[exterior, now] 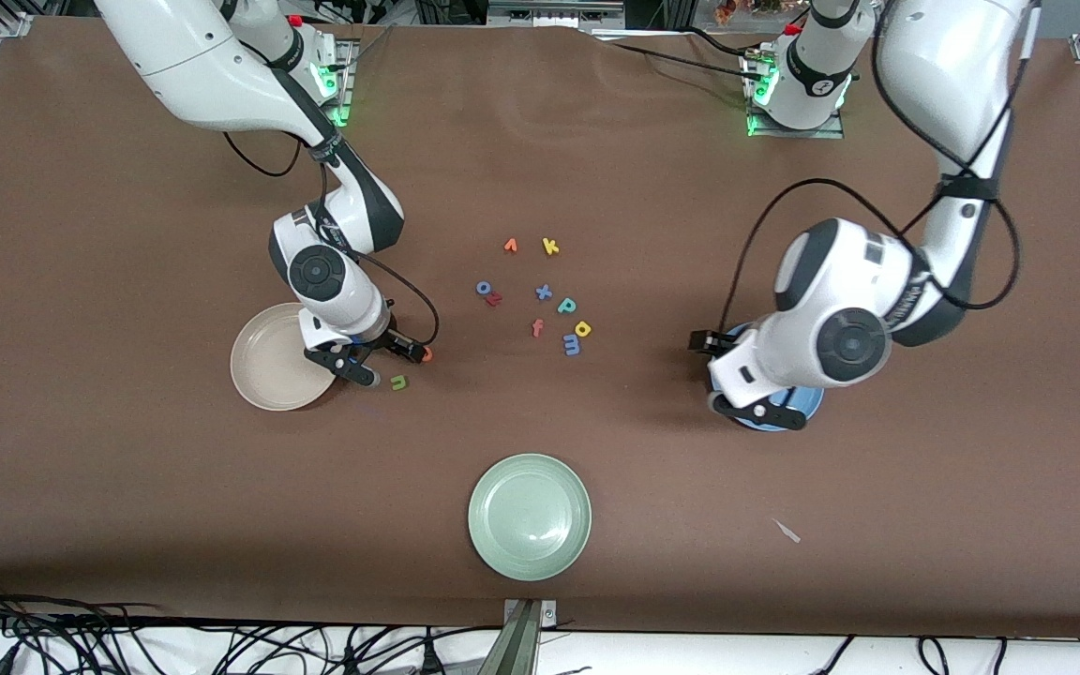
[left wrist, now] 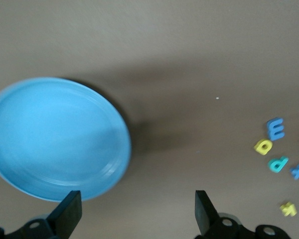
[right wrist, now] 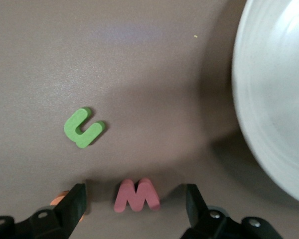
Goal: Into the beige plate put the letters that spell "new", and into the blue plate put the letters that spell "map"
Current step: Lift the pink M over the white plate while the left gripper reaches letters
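While my right gripper [right wrist: 134, 199] stands low on the table beside the beige plate [exterior: 263, 370], its fingers are apart around the pink w [right wrist: 137, 195]; the green n [exterior: 398, 382] lies near; my left gripper [left wrist: 134, 214] moves wide open over the blue plate's edge.

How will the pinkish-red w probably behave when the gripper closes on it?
The pinkish-red w looks like thick foam lying flat, so it is probably light and may squash slightly. It is small between the right gripper fingers, so it could slide on the table or twist if pinched off-centre.
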`<state>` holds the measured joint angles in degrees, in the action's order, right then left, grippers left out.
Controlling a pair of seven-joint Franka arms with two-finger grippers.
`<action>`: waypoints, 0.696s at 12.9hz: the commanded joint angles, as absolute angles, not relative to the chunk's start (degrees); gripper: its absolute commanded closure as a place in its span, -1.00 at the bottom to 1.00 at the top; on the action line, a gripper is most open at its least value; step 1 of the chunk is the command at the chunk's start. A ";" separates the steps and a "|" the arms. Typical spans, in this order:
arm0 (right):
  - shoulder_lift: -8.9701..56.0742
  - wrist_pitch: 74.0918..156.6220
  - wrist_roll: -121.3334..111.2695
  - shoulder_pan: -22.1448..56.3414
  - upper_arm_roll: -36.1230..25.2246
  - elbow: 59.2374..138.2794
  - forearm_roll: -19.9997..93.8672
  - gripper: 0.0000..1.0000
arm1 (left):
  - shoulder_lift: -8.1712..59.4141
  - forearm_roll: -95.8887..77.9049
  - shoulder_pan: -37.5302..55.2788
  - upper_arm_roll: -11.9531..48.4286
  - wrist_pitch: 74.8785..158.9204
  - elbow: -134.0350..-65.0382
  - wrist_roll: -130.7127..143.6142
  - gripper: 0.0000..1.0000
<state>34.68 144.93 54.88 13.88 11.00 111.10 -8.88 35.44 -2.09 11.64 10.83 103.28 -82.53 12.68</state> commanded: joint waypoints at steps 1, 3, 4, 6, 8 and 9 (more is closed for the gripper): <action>34.36 146.34 55.90 13.62 11.16 112.68 -10.02 -0.43 | 37.00 -3.34 15.37 10.46 106.95 -82.44 21.94 -1.00; 34.28 146.34 55.99 13.62 11.16 112.67 -10.02 -0.22 | 38.66 -3.17 20.02 10.46 108.97 -82.53 27.40 -1.00; 34.19 146.34 56.07 13.54 11.16 112.68 -10.02 -0.20 | 39.72 -2.82 22.13 10.46 111.16 -83.40 27.68 -1.00; 34.19 146.16 56.16 13.45 11.16 112.67 -10.02 0.01 | 39.55 -3.16 26.08 10.46 114.51 -86.82 29.87 -0.98; 34.10 145.99 55.90 13.45 11.16 112.68 -10.02 0.29 | 39.81 -3.16 28.99 10.46 116.09 -88.76 32.69 -0.93; 33.84 145.81 55.72 13.45 11.16 112.59 -10.02 0.46 | 39.90 -3.08 29.53 10.46 117.93 -90.07 33.13 -0.88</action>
<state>34.05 145.05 54.98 13.74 10.94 111.49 -8.90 40.59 -2.13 28.39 11.34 115.48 -87.66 32.31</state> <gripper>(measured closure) 0.626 0.022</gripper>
